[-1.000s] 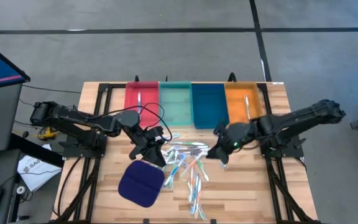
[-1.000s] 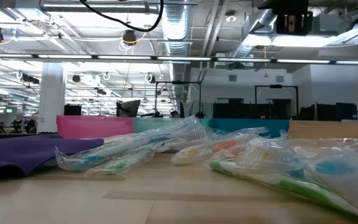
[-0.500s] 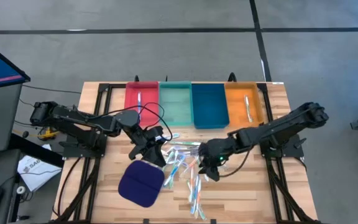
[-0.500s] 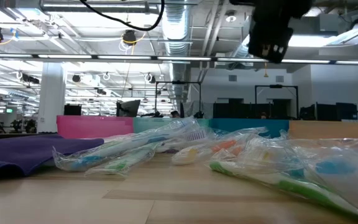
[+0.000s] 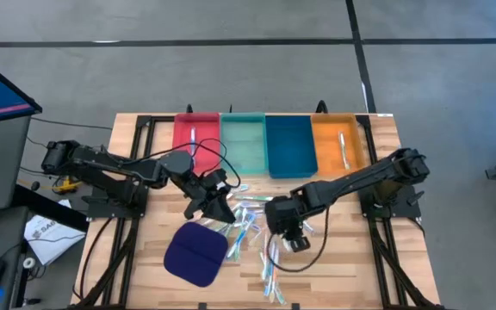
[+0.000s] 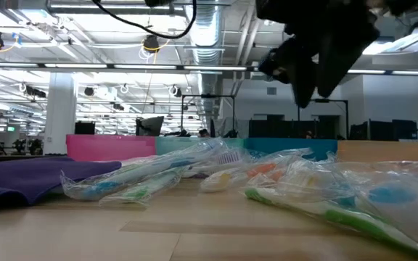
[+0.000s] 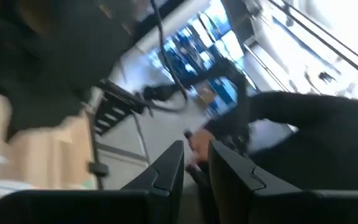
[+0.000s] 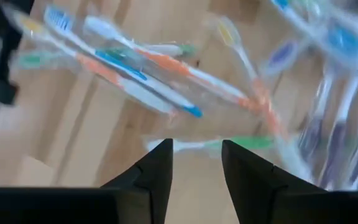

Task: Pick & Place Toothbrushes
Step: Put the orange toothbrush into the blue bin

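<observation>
A wooden worktop (image 5: 334,267) carries four trays in a row along its far edge: a red tray (image 5: 195,145), a teal tray (image 5: 243,146), a blue tray (image 5: 290,146) and an orange tray (image 5: 337,145). A dark blue cloth pad (image 5: 195,253) lies near the front left. Just beside it, in the middle of the worktop, the toothbrushes (image 5: 252,226) lie in a loose pile of clear wrappers. One more toothbrush lies in the red tray, and another in the orange tray. The right claw (image 5: 289,234) hangs over the right side of the pile, its fingers (image 8: 159,167) parted and holding nothing. The left claw (image 5: 218,207) sits at the pile's left edge, its fingers (image 7: 169,169) a narrow gap apart, with nothing visible between them.
</observation>
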Robot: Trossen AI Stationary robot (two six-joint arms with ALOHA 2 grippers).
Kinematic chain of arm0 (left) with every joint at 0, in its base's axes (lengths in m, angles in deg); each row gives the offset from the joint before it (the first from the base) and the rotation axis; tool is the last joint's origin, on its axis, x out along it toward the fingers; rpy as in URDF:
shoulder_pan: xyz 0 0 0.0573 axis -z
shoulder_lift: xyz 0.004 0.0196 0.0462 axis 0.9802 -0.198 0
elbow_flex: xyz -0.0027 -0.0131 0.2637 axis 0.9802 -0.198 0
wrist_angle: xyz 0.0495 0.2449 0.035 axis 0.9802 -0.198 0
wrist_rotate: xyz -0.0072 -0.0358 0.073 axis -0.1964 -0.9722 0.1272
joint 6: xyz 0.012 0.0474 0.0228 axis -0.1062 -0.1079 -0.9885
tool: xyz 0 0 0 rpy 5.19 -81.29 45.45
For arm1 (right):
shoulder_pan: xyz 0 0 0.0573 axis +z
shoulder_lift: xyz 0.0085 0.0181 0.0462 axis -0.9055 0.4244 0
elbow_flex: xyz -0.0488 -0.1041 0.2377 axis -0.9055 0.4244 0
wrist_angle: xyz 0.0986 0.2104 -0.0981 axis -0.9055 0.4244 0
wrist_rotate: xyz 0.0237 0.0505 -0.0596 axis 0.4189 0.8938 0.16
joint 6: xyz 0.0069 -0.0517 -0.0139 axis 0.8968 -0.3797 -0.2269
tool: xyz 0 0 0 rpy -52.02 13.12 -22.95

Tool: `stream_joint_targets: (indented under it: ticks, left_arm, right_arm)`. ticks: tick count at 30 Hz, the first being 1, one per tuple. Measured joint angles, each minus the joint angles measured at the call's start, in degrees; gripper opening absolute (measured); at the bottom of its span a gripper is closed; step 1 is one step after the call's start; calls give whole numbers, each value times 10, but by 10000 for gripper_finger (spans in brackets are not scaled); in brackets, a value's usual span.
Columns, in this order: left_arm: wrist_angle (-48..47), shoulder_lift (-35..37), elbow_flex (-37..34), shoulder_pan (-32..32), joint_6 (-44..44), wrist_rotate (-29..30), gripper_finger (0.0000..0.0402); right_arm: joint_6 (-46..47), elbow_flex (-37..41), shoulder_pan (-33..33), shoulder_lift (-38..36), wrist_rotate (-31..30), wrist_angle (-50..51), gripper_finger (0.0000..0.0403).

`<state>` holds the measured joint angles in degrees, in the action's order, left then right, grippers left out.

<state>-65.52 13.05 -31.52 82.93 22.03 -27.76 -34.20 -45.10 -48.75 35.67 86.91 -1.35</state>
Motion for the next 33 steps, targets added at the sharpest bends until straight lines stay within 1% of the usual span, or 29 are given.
stream_joint_targets:
  ticks: [4, 7, 9, 14, 17, 20, 26, 33]
  left_arm:
    - [1, 0, 0, -18, 1, 34, 67]
    - [2, 0, 0, -25, 5, 52, 67]
    - [2, 0, 0, -25, 13, 53, 67]
    - [2, 0, 0, -22, 20, 56, 67]
    - [3, 0, 0, -21, 20, 62, 67]
    - [2, 0, 0, -23, 20, 65, 67]
    - [2, 0, 0, -25, 20, 64, 67]
    - [2, 0, 0, -25, 18, 64, 67]
  right_arm:
    - [-86, -1, -17, 32, -26, 5, 130]
    - [-118, -1, -35, 57, -28, 4, 133]
    - [-135, 0, -46, 69, -28, 6, 138]
    - [-171, -13, -55, 68, -28, 20, 160]
    - [-208, -22, -58, 68, -44, 20, 177]
    - [-239, -27, -63, 68, -46, 14, 192]
    - [-249, -27, -74, 73, -14, 7, 213]
    - [-253, -13, -76, 73, -2, -21, 219]
